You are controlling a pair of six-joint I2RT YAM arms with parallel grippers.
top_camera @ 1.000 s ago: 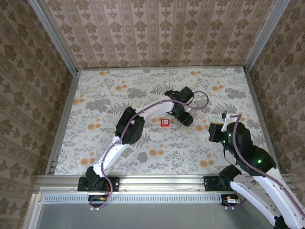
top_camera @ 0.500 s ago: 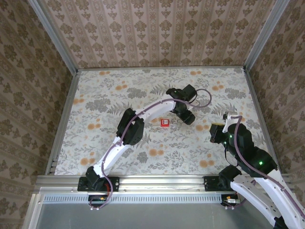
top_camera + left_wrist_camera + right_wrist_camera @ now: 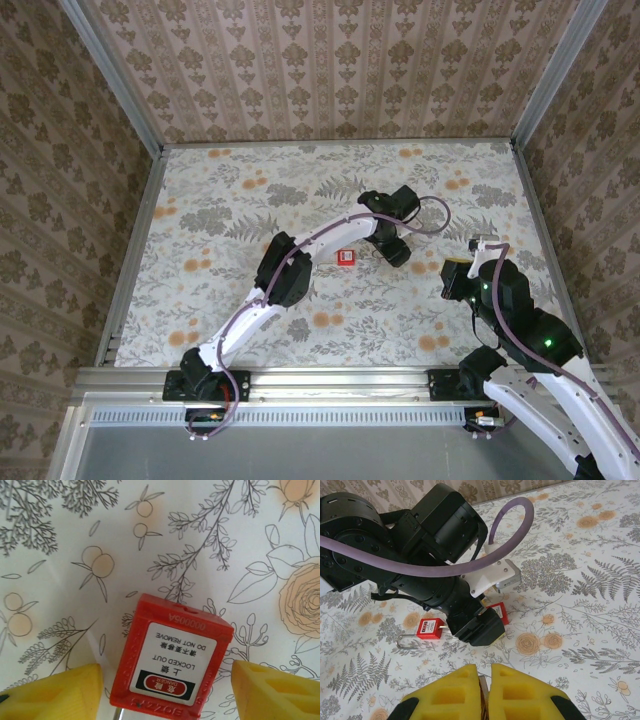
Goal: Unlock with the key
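Observation:
A red padlock (image 3: 172, 660) with a white "LOCKED OUT" label lies flat on the floral table between the yellow fingers (image 3: 55, 695) of my left gripper (image 3: 167, 697). The jaws stand open on either side of it with narrow gaps. In the right wrist view this padlock (image 3: 499, 612) peeks out beneath the left gripper's black body. My right gripper (image 3: 483, 680) is shut on a thin metal key (image 3: 483, 696), near and right of the left gripper (image 3: 392, 248). In the top view the right gripper (image 3: 452, 277) hovers over the table's right part.
A second red padlock (image 3: 430, 628) with a long wire shackle (image 3: 402, 640) lies left of the left gripper; from above it shows as a red square (image 3: 346, 257). The left arm's purple cable (image 3: 470, 565) loops over the gripper. Patterned walls (image 3: 330, 70) enclose the table.
The left arm has shifted a little to the right, its gripper settling over the padlock. The right arm has barely moved.

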